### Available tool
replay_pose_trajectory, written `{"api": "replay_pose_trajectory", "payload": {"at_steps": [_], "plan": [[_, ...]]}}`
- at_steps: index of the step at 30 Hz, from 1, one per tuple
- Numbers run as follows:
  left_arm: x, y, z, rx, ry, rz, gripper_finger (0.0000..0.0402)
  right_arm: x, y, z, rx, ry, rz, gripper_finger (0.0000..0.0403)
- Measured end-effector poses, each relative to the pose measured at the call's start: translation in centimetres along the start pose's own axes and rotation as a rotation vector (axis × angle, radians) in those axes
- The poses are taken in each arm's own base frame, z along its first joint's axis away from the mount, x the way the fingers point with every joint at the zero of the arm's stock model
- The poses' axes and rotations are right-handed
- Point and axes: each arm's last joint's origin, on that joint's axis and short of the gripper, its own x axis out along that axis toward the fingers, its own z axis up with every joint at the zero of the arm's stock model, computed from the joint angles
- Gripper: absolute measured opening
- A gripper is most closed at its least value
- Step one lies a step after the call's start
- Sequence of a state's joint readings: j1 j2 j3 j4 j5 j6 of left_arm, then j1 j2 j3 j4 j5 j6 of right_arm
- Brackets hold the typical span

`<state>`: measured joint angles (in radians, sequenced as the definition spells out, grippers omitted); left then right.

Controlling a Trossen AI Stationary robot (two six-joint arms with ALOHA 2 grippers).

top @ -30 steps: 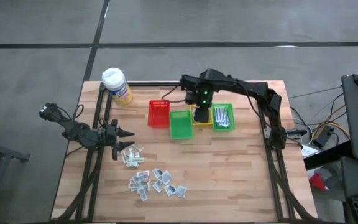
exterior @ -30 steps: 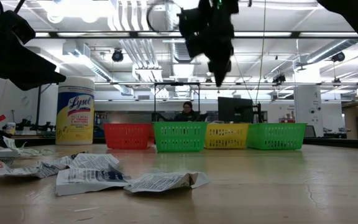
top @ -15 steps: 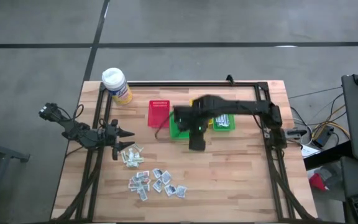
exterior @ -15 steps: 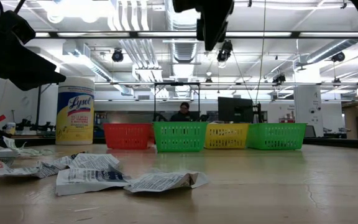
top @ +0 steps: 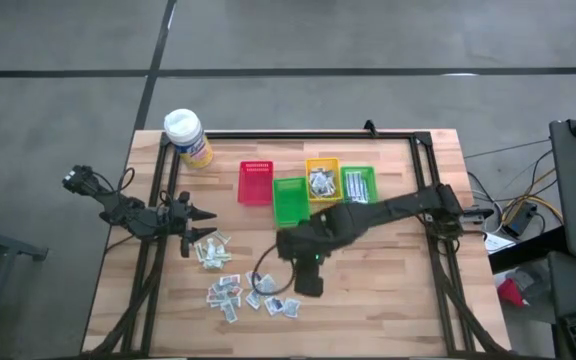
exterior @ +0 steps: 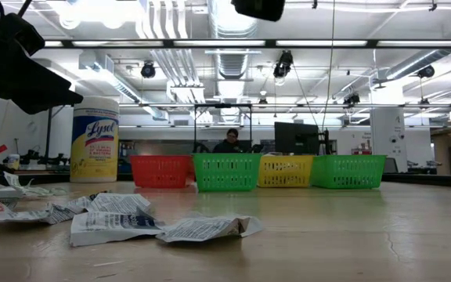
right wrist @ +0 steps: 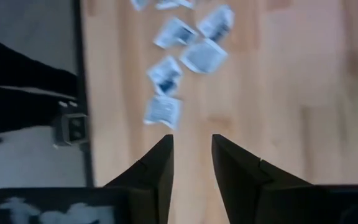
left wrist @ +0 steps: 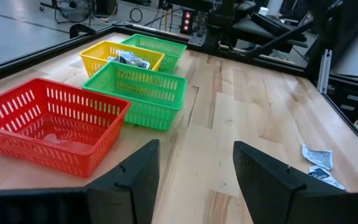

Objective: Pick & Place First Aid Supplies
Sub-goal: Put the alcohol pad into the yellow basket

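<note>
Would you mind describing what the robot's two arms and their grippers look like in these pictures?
Both arms are dark, nearly black, jointed links. The left gripper ends in two short pointed fingers, with black cables looping near its wrist; up close its fingers are broad, matte black and wedge-shaped. The right gripper has a small green light on its wrist, and its fingers are the same black tapered wedges.

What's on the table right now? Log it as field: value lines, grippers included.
packets: loose cluster on the wooden table, more by left gripper
bins: red bin, green bin, yellow bin, second green bin
wipes canister: table corner
left gripper: open, parked at table edge
right gripper: open, empty, above the cluster
</note>
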<state>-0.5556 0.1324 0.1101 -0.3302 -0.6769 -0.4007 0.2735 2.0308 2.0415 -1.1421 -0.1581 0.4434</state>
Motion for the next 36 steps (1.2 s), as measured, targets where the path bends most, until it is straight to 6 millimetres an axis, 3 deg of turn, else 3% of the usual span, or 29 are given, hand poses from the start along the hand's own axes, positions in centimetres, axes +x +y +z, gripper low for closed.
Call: {"api": "replay_pose_trajectory", "payload": {"at_steps": [6, 14, 25, 36], "plan": [[0.0, 0.0, 0.0, 0.0, 0.0, 0.001, 0.0197, 1.8, 2.7, -1.0, -0.014, -0.037, 0.057, 0.013], [0.0, 0.0, 0.0, 0.0, 0.002, -0.005, 0.0197, 4.5, 4.2, -2.6, 0.056, -0.029, 0.086, 0.0133], [0.0, 0.0, 0.0, 0.0, 0.003, -0.006, 0.0197, 7.4, 3.9, -3.7, 0.083, -0.043, 0.105, 0.0132], [0.0, 0.0, 0.0, 0.001, 0.003, -0.007, 0.0197, 9.4, 3.6, -4.7, -0.18, -0.064, 0.119, 0.0132]]}}
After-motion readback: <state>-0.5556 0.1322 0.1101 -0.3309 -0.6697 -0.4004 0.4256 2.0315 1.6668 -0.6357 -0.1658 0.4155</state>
